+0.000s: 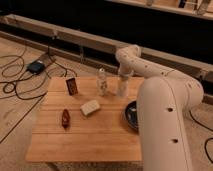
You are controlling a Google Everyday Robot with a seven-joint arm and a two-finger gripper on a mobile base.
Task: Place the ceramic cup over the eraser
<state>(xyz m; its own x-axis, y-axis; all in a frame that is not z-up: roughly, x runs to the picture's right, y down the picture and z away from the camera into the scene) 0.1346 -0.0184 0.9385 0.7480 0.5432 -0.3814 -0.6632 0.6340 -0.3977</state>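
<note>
- The gripper (pixel 123 81) sits over the top of the cup (pixel 122 91) near the table's (pixel 85 142) back edge, just right of the bottle (pixel 102 82); you cannot tell whether it has hold.
- Step in hand: taking the cup.
- Next: lift it clear, carry it forward-left to the eraser (pixel 90 107), probably the pale block, and lower it mouth-down.
</note>
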